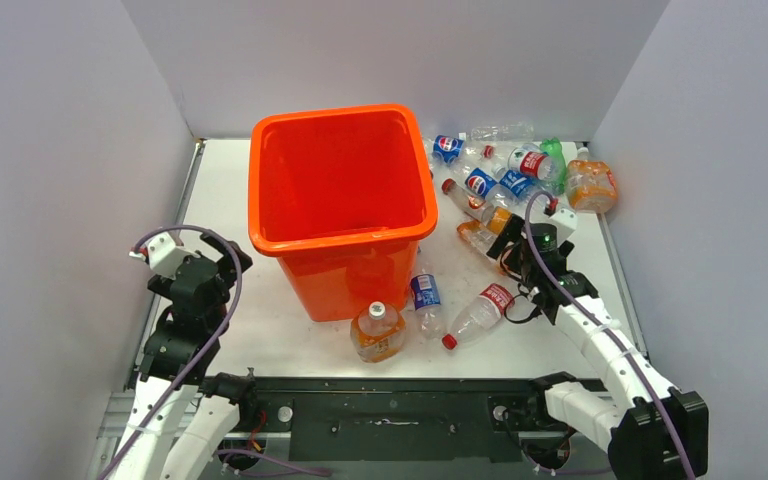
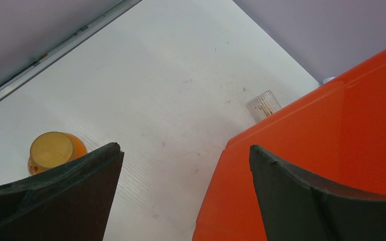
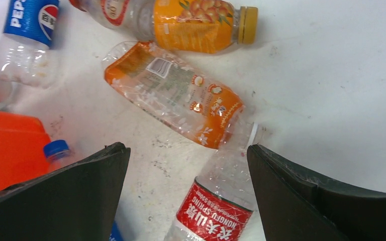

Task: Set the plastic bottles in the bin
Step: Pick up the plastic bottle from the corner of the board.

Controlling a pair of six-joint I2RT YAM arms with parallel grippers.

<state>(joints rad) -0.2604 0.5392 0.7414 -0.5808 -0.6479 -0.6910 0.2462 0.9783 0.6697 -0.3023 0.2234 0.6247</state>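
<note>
Task looks barely begun. The bin [image 1: 330, 280] stands mid-worktop [image 1: 230, 190], and what shows of its inside holds no bottle, though I can't vouch for the whole floor of it. Every one of the bottles [image 1: 505, 185] in view lies outside it. Most are heaped at the far right beside the bin. Three sit just before its near wall: a squat orange bottle [image 1: 378, 331] upright, a blue-label bottle [image 1: 426, 303] and a red-label bottle [image 1: 480, 312] lying down. So all of them are left to do.

Right pincer [image 3: 185, 148] is spread wide with nothing in it. It hangs over the red-label bottle's base and a crushed bottle [image 3: 173, 93] with an orange label. Left pincer [image 2: 183, 146] is also wide apart and empty, raised beside the bin's left wall, well apart from the heap.

Writing:
- Blue label on one clear bottle [image 3: 30, 20] reads "PEPSI". The top view shows more blue labels with the same round logo in the heap.
- The red label reads "NONGFU SPRING" with Chinese characters under it.
- A juice bottle [image 3: 196, 20] with a yellow cap and the crushed one both show fruit art — their print is too small to read.
</note>
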